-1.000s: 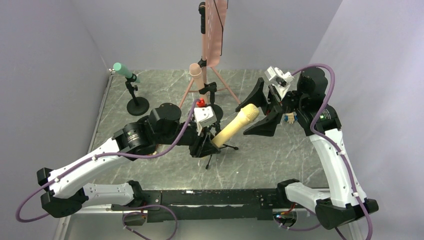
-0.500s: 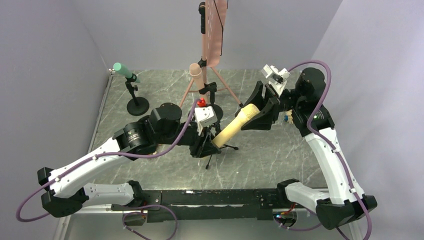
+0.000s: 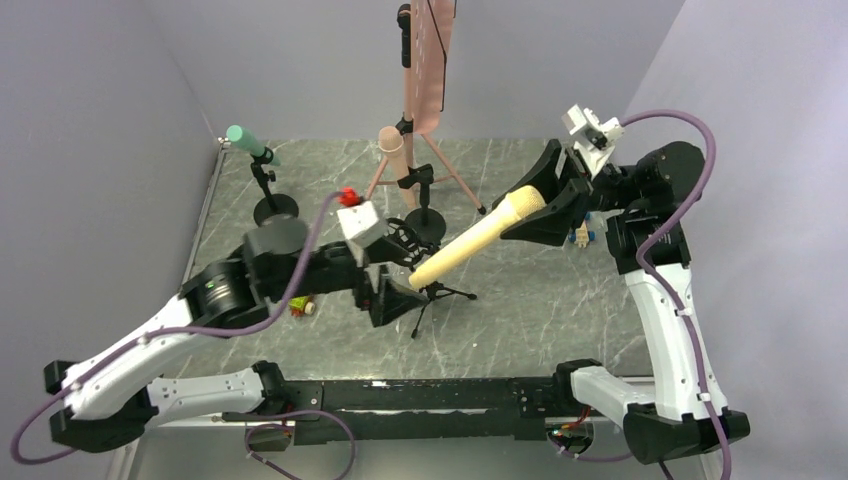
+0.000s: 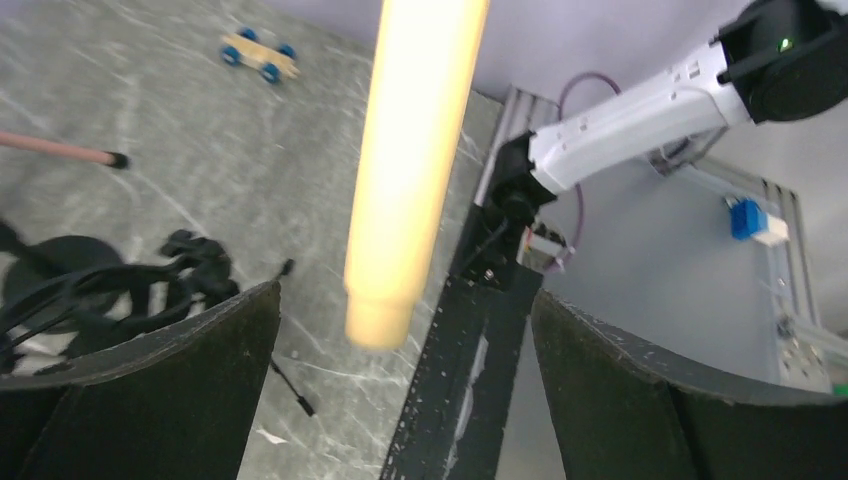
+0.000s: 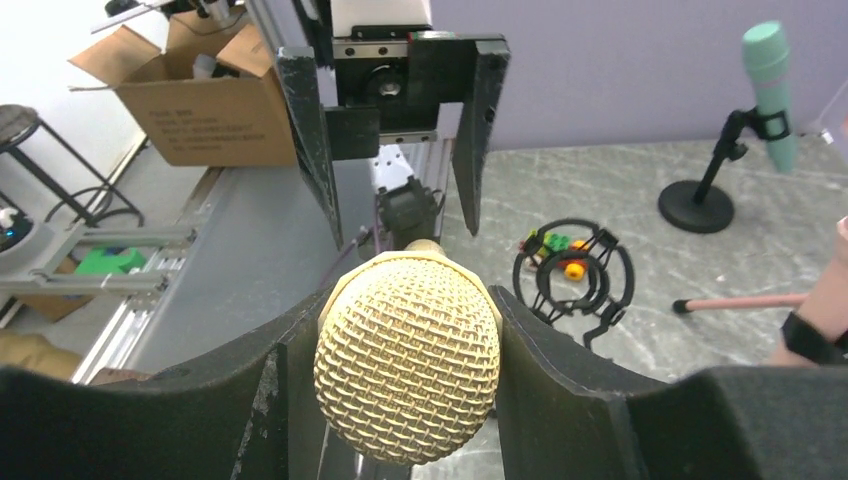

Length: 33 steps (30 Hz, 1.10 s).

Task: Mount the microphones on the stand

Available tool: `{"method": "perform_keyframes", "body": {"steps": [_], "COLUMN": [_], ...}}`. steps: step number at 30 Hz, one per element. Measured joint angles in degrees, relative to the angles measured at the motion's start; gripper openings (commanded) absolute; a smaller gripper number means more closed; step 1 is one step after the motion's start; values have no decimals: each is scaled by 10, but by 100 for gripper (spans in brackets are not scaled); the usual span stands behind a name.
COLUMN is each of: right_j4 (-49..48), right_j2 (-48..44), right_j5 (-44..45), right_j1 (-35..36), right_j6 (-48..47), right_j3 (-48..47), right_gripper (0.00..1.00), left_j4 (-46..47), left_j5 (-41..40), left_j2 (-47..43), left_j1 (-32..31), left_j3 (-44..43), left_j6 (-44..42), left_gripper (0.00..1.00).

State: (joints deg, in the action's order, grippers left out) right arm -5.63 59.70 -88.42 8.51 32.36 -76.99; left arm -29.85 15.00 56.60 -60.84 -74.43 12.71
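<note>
Clamped at its head by the right fingers (image 5: pixel 590 400), the yellow microphone (image 3: pixel 478 235) is angled so its tail hangs untouched between the spread left fingers (image 4: pixel 150 390), the shock-mount stand (image 5: pixel 573 270) just beside them.

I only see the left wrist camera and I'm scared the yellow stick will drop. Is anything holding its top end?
Observer: Yes, the right gripper is clamped on the yellow microphone at its mesh head.
Operator: Are other microphones done?
Observer: A green microphone sits in a small stand at the back left.
Operator: Any more?
Observer: A pink microphone stands upright beside the pink tripod stand at the back.
</note>
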Motion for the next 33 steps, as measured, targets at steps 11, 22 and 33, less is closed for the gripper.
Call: {"method": "perform_keyframes", "body": {"steps": [11, 22, 33], "right_j4": [193, 296, 293], "right_j2": [62, 85, 80], "right_j5": [122, 213, 221], "right_j1": [4, 23, 43], "right_j6": [-186, -291, -290], "right_j3": [-139, -120, -51], "right_gripper": [19, 19, 19], "left_j4": [30, -7, -9], "left_j5": [-227, -313, -325], "left_j2": [-279, -348, -351], "left_j1": [0, 0, 0], "left_j3": [149, 249, 250], "left_j6": [30, 85, 92], "left_gripper": [99, 99, 99]}}
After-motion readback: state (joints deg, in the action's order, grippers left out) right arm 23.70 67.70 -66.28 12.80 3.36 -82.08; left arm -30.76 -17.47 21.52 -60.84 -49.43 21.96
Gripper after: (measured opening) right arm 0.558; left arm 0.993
